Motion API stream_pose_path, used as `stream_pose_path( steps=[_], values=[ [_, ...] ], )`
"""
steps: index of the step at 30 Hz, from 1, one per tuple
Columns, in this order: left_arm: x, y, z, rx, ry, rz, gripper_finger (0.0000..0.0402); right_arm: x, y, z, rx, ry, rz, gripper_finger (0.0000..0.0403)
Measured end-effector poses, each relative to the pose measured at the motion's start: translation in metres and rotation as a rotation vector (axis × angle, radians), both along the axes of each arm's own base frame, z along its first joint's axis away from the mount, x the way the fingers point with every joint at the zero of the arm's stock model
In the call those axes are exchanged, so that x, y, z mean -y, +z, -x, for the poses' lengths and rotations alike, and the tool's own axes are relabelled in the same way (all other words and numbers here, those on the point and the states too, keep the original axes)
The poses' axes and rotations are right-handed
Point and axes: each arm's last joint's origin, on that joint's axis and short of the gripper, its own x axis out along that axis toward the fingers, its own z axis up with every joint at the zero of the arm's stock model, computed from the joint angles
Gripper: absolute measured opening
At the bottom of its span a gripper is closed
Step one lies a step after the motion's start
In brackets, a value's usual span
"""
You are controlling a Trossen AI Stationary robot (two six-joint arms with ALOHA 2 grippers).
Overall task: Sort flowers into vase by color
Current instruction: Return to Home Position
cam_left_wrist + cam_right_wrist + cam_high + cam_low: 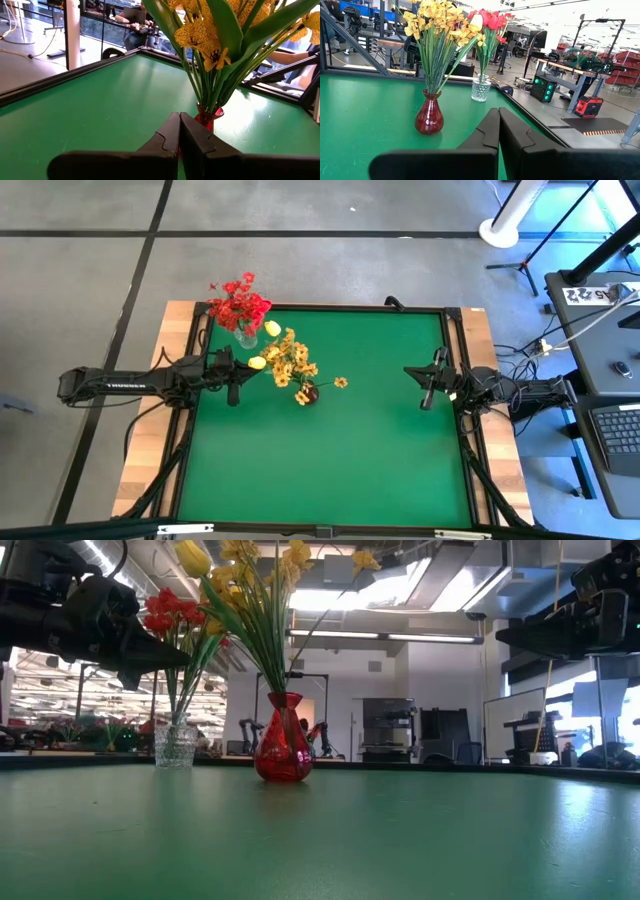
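Observation:
A red glass vase [283, 751] stands on the green table and holds the yellow sprays and one yellow tulip by their stems. A clear glass vase [174, 745] near the far left corner holds the red flowers [239, 303]. In the right wrist view the red vase [429, 116] is nearer and the clear vase [480, 89] stands behind it. My left gripper [178, 125] is shut and hovers just left of the red vase [209, 116], holding nothing. My right gripper [498, 121] is shut and waits above the table's right side.
The green table top [330, 450] has a raised dark rim [330, 308] around it. Both vases stand in the far left part of the table. Workshop benches, monitors and stands show in the room beyond.

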Motion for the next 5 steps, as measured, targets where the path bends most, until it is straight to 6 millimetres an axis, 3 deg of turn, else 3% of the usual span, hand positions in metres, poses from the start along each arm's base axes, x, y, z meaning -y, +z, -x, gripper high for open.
stream_pose_path(
  steps=[5],
  values=[
    [0.0000, 0.0000, 0.0000, 0.000, 0.000, 0.000, 0.0002, 0.0000, 0.0000, 0.0000, 0.000, 0.000, 0.000, 0.0005]
  ],
)
